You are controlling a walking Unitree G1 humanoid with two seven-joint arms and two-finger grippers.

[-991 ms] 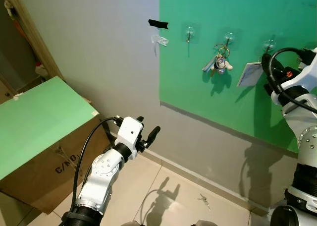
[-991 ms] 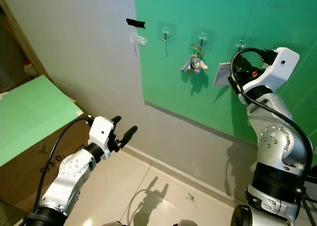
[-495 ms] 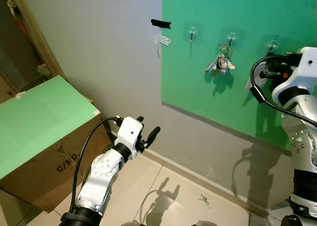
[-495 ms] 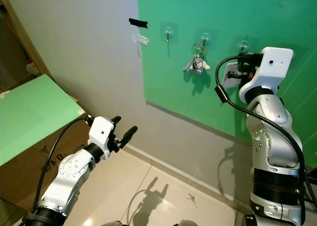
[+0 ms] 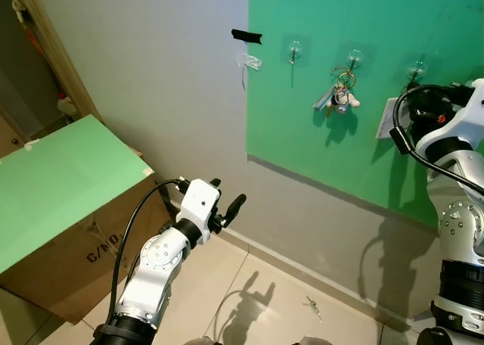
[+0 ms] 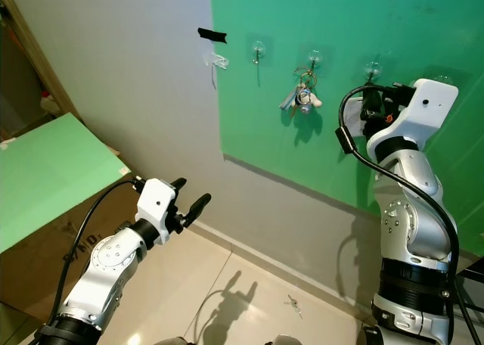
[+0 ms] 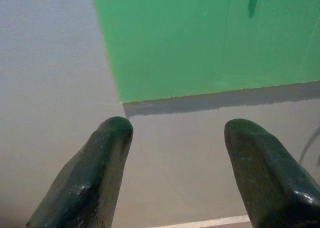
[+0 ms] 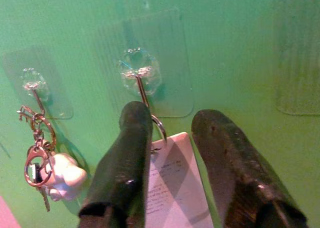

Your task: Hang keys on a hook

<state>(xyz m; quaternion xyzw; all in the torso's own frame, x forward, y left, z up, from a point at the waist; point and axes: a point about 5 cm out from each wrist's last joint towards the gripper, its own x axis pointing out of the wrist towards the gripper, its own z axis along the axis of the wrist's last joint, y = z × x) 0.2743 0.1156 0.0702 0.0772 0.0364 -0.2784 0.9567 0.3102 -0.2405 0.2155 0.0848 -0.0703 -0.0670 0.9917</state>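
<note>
A grey wall (image 5: 151, 80) is meeting a green panel (image 5: 363, 80) above a tiled floor (image 5: 272, 299). At left, a green-topped box (image 5: 60, 201) is standing beside the left gripper (image 5: 224, 206), hovering low, fingers parted and empty. Keys (image 5: 338, 97) are hanging from the middle hook (image 5: 352, 57). At right, the right gripper (image 8: 172, 133) is straddling a white tag (image 8: 172, 180) whose ring is hanging on a hook (image 8: 137, 75), fingers apart.

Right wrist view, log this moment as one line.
right pincer: open, at clear adhesive hook | white paper tag: ring on hook | left pincer: open
</note>
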